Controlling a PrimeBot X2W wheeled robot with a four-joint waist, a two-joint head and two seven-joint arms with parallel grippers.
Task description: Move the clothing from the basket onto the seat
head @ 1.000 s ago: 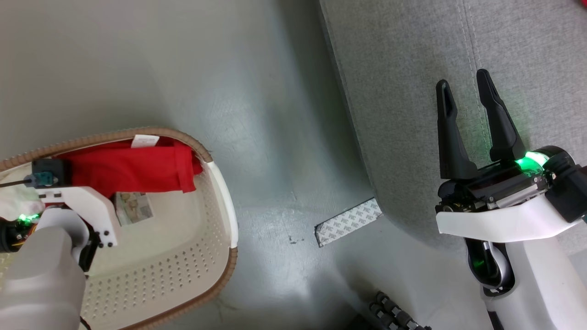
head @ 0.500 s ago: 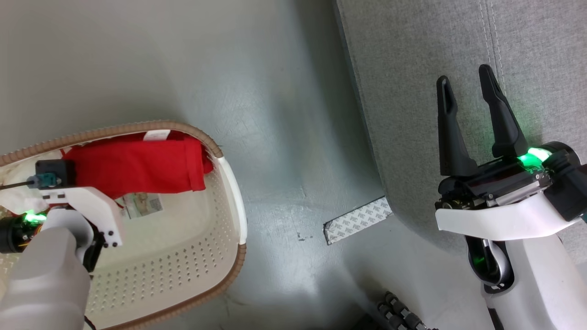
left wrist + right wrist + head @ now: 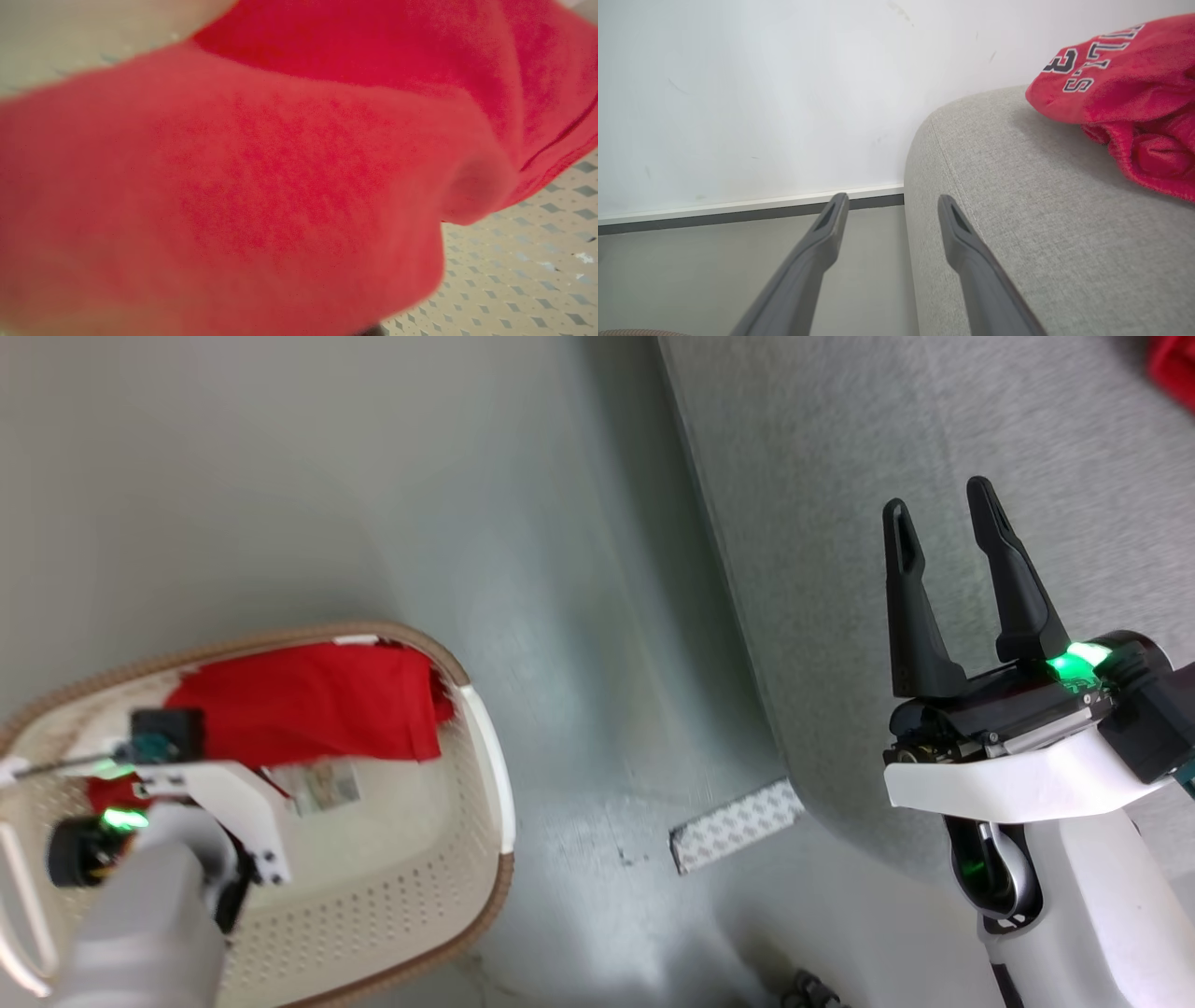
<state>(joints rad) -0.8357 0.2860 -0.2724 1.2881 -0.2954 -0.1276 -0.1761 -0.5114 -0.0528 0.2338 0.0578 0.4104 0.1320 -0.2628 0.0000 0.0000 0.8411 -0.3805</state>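
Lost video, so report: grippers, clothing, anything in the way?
Right gripper open, empty, over seat. Left arm in basket, grip hidden by red clothing. One red jersey on seat. Tape strip on floor.

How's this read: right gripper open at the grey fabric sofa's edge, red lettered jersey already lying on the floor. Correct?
No. The red lettered jersey lies on the grey fabric sofa, not the floor; the right wrist view shows it. The right gripper is open at the sofa's edge.
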